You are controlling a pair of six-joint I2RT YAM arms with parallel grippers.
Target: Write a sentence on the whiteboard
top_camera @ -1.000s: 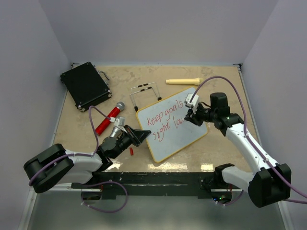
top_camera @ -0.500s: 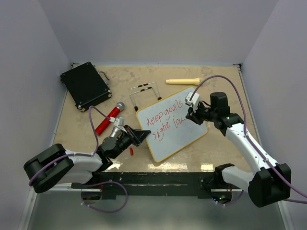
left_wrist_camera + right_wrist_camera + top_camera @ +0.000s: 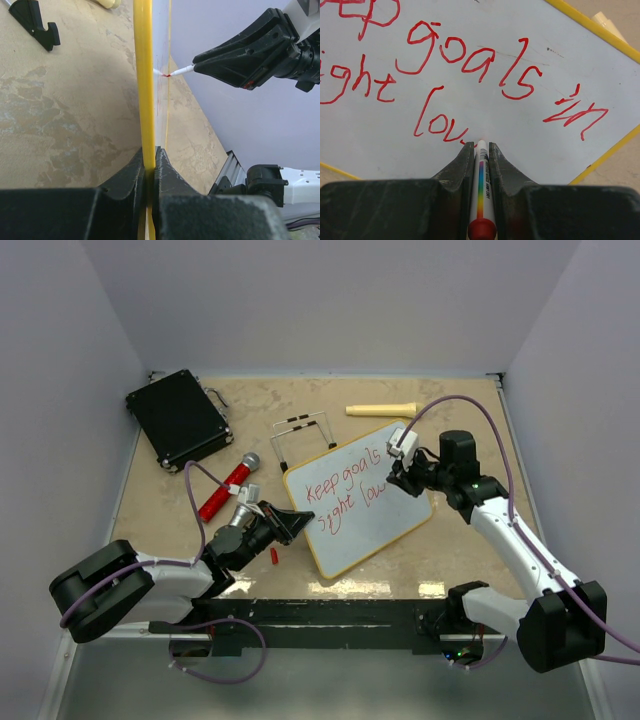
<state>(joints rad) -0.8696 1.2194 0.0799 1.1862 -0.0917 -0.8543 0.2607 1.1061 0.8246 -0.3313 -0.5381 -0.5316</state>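
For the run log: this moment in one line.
left gripper: shut on whiteboard | right gripper: shut on marker, tip touching | sentence: second line begun

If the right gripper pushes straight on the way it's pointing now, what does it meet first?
The whiteboard, just after the red "lou". The right gripper is shut on the marker, whose tip looks to be against the board, so the marker would press in first.

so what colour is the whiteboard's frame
Yellow; the frame of the white glossy whiteboard shows best in the left wrist view.
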